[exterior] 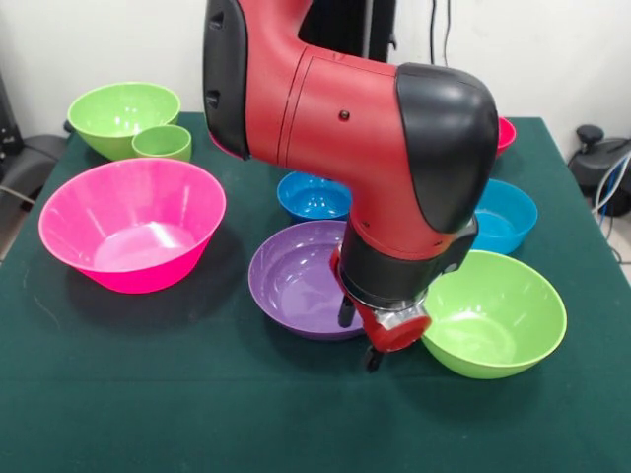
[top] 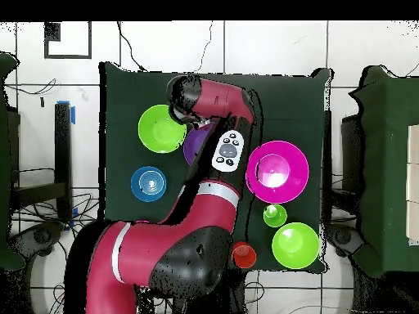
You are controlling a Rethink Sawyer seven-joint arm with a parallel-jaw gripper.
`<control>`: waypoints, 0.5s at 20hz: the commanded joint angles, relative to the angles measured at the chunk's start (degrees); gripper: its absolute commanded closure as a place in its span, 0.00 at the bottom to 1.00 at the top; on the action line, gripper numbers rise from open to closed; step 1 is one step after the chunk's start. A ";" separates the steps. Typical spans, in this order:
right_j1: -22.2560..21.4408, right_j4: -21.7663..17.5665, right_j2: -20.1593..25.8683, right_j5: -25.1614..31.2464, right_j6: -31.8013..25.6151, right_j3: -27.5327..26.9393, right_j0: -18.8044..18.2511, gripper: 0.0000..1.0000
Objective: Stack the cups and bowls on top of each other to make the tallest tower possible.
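We take the purple bowl (exterior: pixel 296 279) as our landmark, near the middle of the green table (exterior: pixel 148 394); the red and black arm (exterior: pixel 345 128) comes down over its right edge, and the gripper (exterior: pixel 375 335) hangs at the rim between it and the lime green bowl (exterior: pixel 493 313) just beside it on the right; its fingers are apart, and we see nothing held. To the left of the purple bowl, a little apart, stands the large pink bowl (exterior: pixel 131 225) — upright and empty; behind that, further left, sits a second lime green bowl (exterior: pixel 120 113) with the small light green cup (exterior: pixel 163 143) against its front. Just behind the purple bowl lies a blue bowl (exterior: pixel 311 195); another blue bowl (exterior: pixel 505 217) shows behind the near lime one; a red bowl (exterior: pixel 505 133) peeks out behind the arm. No tower stands — every piece sits singly.
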 commanded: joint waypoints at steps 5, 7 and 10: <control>0.36 0.85 3.33 10.30 8.00 2.15 -0.36 0.00; 0.57 0.82 3.47 11.02 7.84 1.81 -0.37 0.00; 0.97 0.76 3.56 11.59 7.84 1.50 -0.42 0.00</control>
